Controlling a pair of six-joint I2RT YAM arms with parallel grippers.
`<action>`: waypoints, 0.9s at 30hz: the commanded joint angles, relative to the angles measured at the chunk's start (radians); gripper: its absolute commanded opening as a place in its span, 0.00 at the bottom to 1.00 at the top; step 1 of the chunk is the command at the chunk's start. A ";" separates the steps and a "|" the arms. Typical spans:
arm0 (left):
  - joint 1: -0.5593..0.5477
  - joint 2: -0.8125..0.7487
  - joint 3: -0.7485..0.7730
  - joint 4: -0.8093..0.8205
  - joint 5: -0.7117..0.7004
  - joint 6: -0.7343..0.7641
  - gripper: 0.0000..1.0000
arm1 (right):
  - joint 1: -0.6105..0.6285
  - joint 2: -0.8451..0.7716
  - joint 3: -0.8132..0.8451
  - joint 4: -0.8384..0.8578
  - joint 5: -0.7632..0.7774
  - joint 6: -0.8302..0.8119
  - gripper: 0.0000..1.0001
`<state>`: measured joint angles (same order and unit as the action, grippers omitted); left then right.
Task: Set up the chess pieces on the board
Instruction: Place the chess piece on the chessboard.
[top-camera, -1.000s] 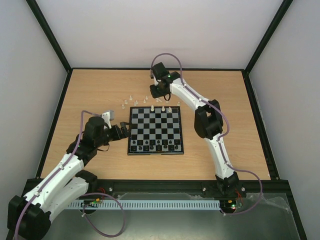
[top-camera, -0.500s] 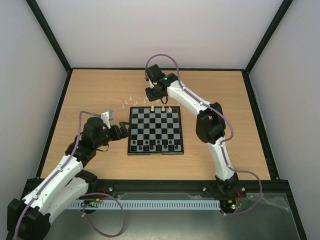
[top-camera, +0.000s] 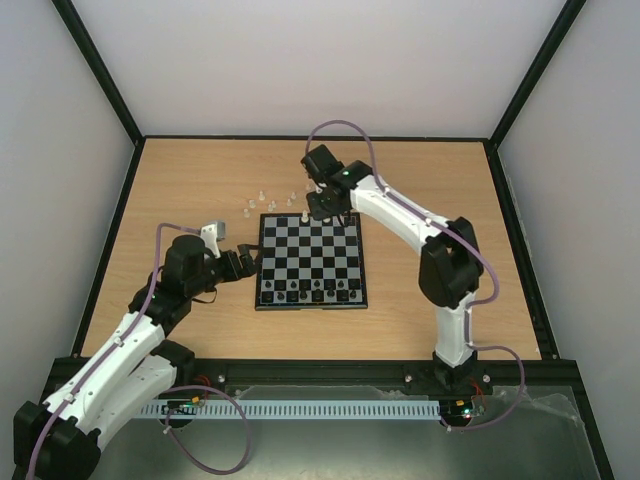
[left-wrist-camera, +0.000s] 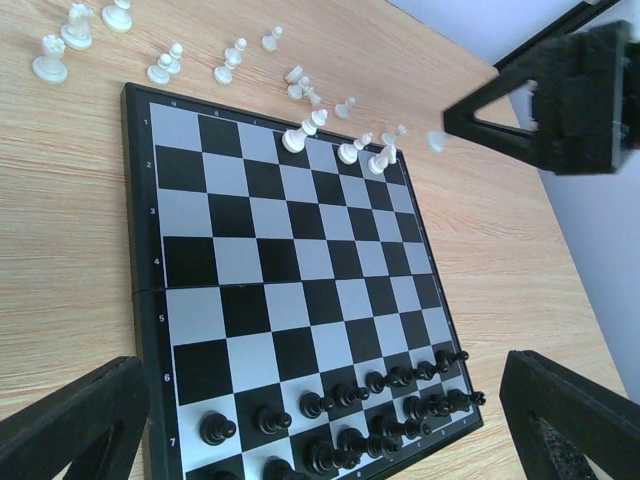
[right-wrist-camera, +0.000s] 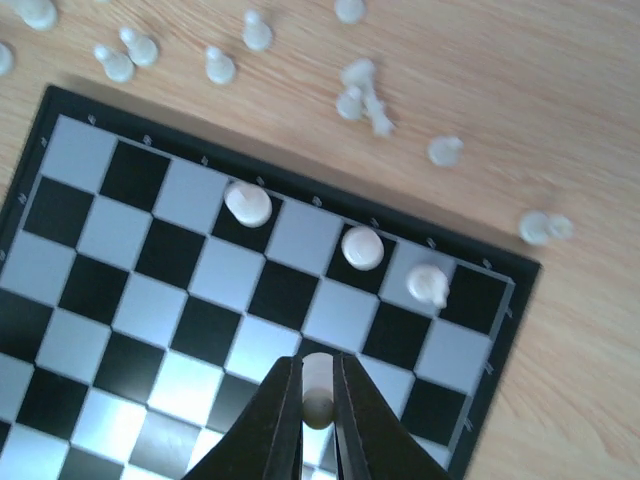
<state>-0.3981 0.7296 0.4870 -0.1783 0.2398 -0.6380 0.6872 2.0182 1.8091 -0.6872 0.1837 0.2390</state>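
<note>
White chess piece (right-wrist-camera: 318, 405) pinched in right gripper (right-wrist-camera: 317, 368) — above the board (right-wrist-camera: 130, 240), left gripper (left-wrist-camera: 320, 420) wide

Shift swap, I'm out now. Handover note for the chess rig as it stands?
Right gripper: shut on a white piece, held over the far right part of the board.
Left gripper: open, empty, by the board's left edge.
Done: black pieces stand in the two near rows; three white pieces stand in the far row.
Left: set down the held piece, then bring in the loose white pieces from the table beyond the far edge; a few lie on their sides.
</note>
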 joint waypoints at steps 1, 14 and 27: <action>0.005 -0.006 -0.007 -0.006 0.020 0.007 0.99 | -0.002 -0.113 -0.122 -0.040 0.054 0.044 0.10; 0.005 -0.004 -0.010 -0.008 0.024 0.010 0.99 | -0.041 -0.100 -0.283 0.064 0.022 0.075 0.11; 0.007 0.014 -0.013 0.005 0.022 0.008 0.99 | -0.040 -0.184 -0.443 0.087 -0.052 0.088 0.32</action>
<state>-0.3981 0.7341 0.4866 -0.1783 0.2581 -0.6361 0.6472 1.8874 1.4364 -0.5877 0.1719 0.3153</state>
